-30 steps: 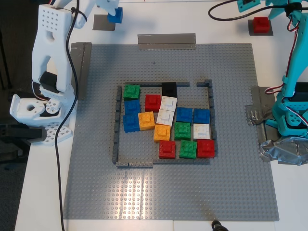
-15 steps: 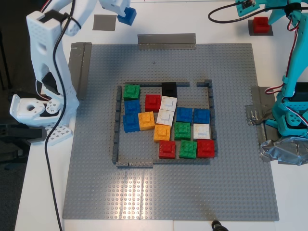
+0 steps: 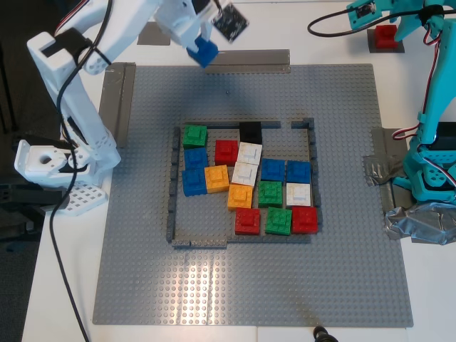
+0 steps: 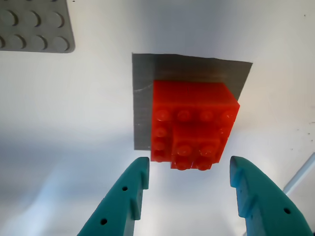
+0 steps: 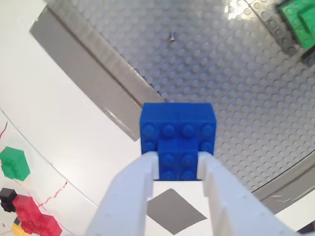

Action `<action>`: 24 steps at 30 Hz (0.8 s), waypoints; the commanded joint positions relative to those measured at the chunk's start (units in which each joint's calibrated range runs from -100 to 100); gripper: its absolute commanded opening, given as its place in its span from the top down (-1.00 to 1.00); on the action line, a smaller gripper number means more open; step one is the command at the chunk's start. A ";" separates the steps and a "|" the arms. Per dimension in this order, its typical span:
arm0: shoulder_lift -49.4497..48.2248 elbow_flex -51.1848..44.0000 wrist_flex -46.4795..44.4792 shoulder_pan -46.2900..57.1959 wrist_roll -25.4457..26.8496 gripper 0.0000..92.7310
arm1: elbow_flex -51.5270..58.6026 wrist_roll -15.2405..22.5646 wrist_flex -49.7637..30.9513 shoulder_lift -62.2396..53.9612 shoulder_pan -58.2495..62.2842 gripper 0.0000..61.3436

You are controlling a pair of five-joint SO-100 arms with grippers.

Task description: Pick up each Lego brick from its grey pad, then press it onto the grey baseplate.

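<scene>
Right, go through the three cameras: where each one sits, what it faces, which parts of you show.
Exterior view: overhead, looking down on the grey baseplate; both arms show.
First wrist view: on my first gripper, open, facing the red brick on its grey pad.
Second wrist view: on my second gripper, clamping the blue brick above the baseplate's edge.
Shared: the blue brick and red brick also appear in the exterior view.

In the exterior view, my second gripper [image 3: 204, 50] holds the blue Lego brick [image 3: 206, 52] at upper centre-left, over the grey baseplate's [image 3: 142, 249] top edge beside a tape strip [image 3: 249, 60]. At upper right, my first gripper [image 3: 388, 21] hangs by the red Lego brick [image 3: 385, 35] on its grey pad [image 3: 396, 47].
</scene>
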 commanded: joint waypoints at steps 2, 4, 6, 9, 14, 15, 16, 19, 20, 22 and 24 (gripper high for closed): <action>-0.50 -1.18 -0.22 0.11 0.35 0.67 | 5.26 -2.05 0.01 -10.31 6.37 0.99; -0.50 -1.18 -0.22 0.11 0.35 0.72 | 7.52 -2.44 -0.48 -11.94 8.19 0.99; -0.50 -1.18 0.03 0.11 0.30 0.72 | 9.42 -2.83 -0.97 -13.14 9.93 0.99; -0.84 -1.18 -0.14 -0.47 0.06 0.72 | 11.67 -4.00 -1.54 -14.85 12.76 0.99; -0.84 -0.46 -0.30 -0.61 -0.04 0.73 | 15.74 -4.74 -1.62 -16.83 16.75 0.99; -0.67 -0.46 -0.30 -0.69 -0.04 0.73 | 16.55 -4.93 -1.62 -17.09 17.62 0.99; -0.59 -0.46 -0.30 -0.90 -0.04 0.73 | 17.27 -5.18 -1.62 -17.34 18.56 0.99; -0.67 -0.37 -0.30 -1.05 -0.04 0.74 | 19.53 -5.42 -1.94 -18.03 21.25 0.99; -0.84 -0.37 -0.30 -1.05 -0.04 0.74 | 20.25 -5.32 -2.11 -18.29 22.12 0.99; -0.93 -0.37 -0.30 -1.12 -0.04 0.76 | 21.97 -5.03 -2.11 -18.37 23.71 0.99; -0.93 -0.37 -0.30 -1.12 -0.04 0.85 | 23.32 -4.98 -2.27 -18.55 25.31 0.99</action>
